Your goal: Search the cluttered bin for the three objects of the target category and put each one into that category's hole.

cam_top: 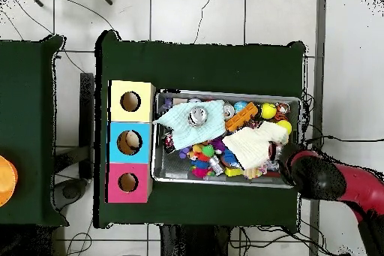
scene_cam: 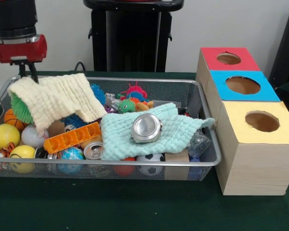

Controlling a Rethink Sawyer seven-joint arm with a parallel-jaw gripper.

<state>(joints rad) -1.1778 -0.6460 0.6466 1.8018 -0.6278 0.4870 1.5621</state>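
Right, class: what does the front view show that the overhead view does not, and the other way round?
Only the front view shows the boxes' wood-grain sides and the cluttered bin's mesh wall. Only the overhead view shows the tiled floor around the table and an orange object at the edge. Both show the yellow-topped hole, the mint cloth and the round metal tin.

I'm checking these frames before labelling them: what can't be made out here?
- Gripper: front view, its tips drop behind the cream cloth; open or shut unclear.
- Toys beneath the mint cloth: covered in both views.
- Inside the yellow-topped box's hole: only shadow shows.
- Small items along the cluttered bin: overhead view, too small to identify.
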